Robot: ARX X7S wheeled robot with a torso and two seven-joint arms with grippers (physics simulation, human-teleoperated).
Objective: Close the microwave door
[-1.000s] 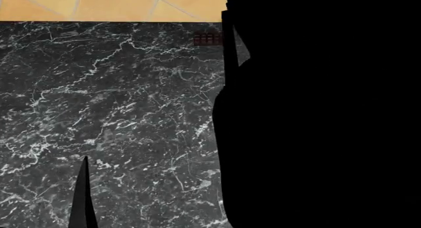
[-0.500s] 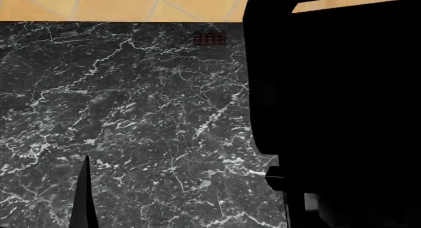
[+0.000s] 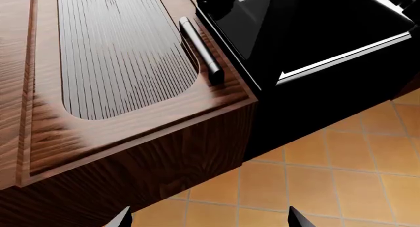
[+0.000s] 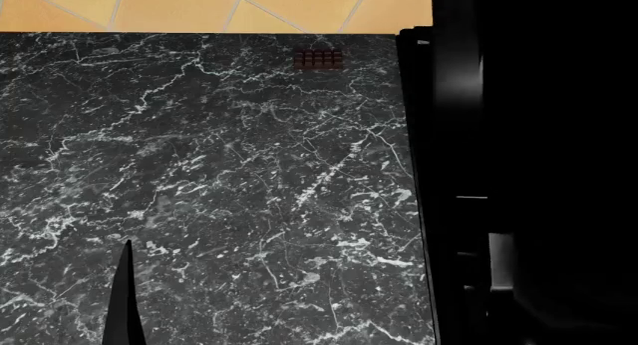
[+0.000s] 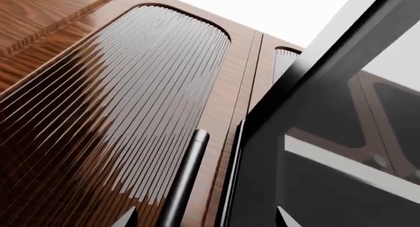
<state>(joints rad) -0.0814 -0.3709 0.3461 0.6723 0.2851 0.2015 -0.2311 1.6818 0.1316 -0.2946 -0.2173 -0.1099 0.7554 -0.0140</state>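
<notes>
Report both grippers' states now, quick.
Left gripper: open, holding nothing; only the two tips show, spread wide apart.
Right gripper: open, holding nothing; tips spread, cabinet handle seen between them.

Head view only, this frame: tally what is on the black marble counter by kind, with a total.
Chocolate bar: 1
Total: 1, on the counter
</notes>
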